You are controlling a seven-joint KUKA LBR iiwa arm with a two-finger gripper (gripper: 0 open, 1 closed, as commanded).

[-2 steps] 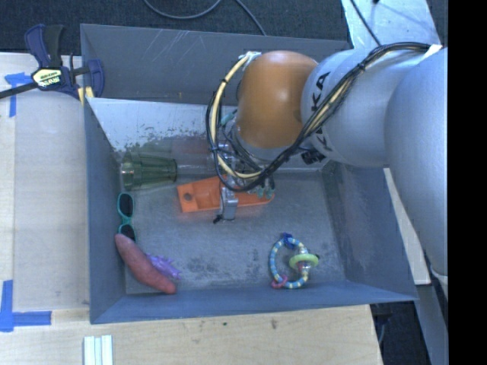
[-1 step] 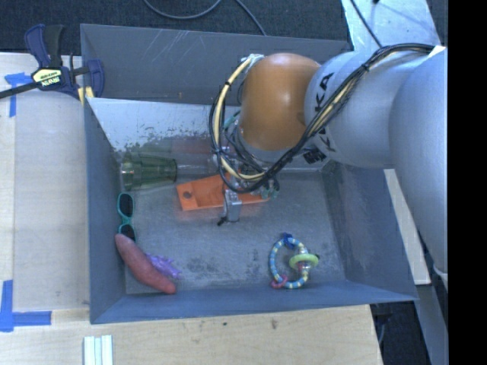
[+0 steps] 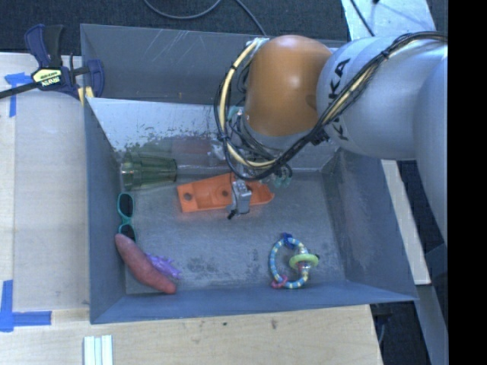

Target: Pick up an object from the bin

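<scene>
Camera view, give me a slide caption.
Gripper over an orange block in the grey bin, ring toy nearby.

The grey metal bin carries everything on its flat, speckled floor. At 10 o'clock a translucent green cup lies on its side against the back wall. A flat orange plastic piece lies near the middle, toward 12 o'clock. Teal sunglasses rest along the left wall at 9 o'clock. At 8 o'clock lies a reddish sweet-potato toy, touching a small purple piece. A multicoloured ring rattle lies at 4 o'clock.
</scene>
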